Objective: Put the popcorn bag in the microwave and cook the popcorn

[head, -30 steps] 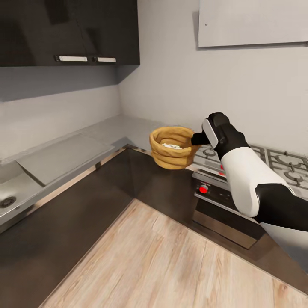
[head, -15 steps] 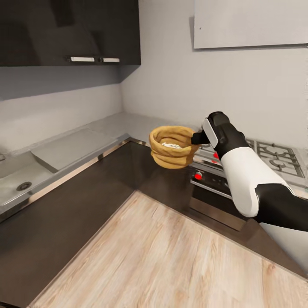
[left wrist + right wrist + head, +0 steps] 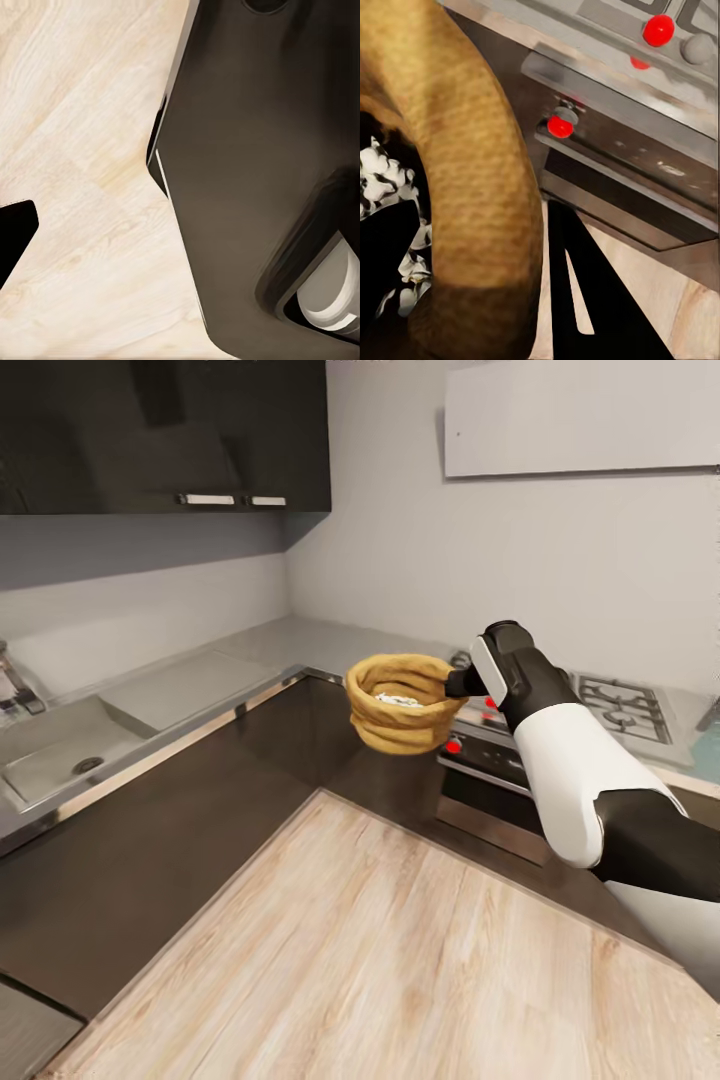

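Nearest, underfoot: a pale wood floor [image 3: 380, 950] runs from the near edge toward the dark cabinet fronts [image 3: 180, 830].

Left gripper [image 3: 11, 236]: the left wrist view looks down at that floor beside a dark body panel; one black fingertip shows at the edge, so I cannot tell whether the jaws are apart or together.

Right arm: the white and black forearm [image 3: 575, 770] reaches from the near right toward the middle of the scene.

Right gripper [image 3: 462, 683]: jaws clamped on the right side of the popcorn bag rim, one finger inside the sack and one outside, as the right wrist view shows.

Popcorn bag [image 3: 402, 703]: held in the air, clear of every surface, in front of the oven [image 3: 490, 780] with red knobs, nearer than the countertop [image 3: 300, 645].

Contents: white pieces lie inside the bag [image 3: 386, 184].

Handling, as a judgement: light, soft woven cloth; the rolled rim is the stiffest part and the sensible place to hold. A harder squeeze would likely crush the wall, and a tilt could spill the pieces.

Pointing: mouth up, short axis upright, rim close to level; squat, wider than tall.

Farther left: a steel sink [image 3: 60, 755] set in the worktop.

Farther right: the gas hob [image 3: 620, 705] with grey grates.

Farthest: grey wall, with dark upper cabinets [image 3: 170, 435] at far left.
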Controlling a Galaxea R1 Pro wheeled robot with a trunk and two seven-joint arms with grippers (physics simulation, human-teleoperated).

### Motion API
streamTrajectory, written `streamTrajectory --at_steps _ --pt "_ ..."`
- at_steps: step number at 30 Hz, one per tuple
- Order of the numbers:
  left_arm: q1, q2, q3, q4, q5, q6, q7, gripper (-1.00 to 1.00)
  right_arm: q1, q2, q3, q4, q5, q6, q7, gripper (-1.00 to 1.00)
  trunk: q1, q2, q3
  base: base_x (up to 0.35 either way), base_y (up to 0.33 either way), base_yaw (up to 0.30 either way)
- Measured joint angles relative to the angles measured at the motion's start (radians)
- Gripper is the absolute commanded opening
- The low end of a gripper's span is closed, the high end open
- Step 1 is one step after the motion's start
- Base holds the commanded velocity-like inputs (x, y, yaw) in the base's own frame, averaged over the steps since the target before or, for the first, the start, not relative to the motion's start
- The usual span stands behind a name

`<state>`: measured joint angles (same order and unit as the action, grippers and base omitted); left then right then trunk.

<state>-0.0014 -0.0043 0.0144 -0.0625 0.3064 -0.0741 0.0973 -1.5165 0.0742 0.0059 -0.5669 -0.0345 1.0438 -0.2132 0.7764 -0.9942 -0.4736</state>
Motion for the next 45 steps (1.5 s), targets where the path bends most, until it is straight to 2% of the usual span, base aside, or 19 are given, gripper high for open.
streamTrajectory --at_steps 6,10,17,45 --pt "0.000 0.000 0.000 0.000 -0.001 0.000 0.000 1.00 0.000 -0.001 -0.001 0.000 0.001 0.000 0.001 -1.00 0.000 0.000 0.000 -0.288 0.000 0.000" --pt "0.000 0.002 0.003 -0.001 0.000 0.000 0.001 1.00 0.001 -0.022 0.000 0.023 -0.007 0.000 0.005 -1.00 -0.001 0.000 0.000 0.000 0.000 0.000" --pt "0.000 0.003 0.002 -0.002 0.000 0.000 0.001 1.00 0.020 0.014 0.000 0.063 0.010 0.000 -0.003 -1.00 -0.001 0.000 0.000 0.000 0.000 0.000" --pt "0.000 0.003 0.002 -0.001 0.000 0.000 0.001 1.00 0.021 0.010 0.000 0.074 0.004 0.000 -0.003 -1.00 -0.001 0.000 0.041 0.000 0.000 0.000"
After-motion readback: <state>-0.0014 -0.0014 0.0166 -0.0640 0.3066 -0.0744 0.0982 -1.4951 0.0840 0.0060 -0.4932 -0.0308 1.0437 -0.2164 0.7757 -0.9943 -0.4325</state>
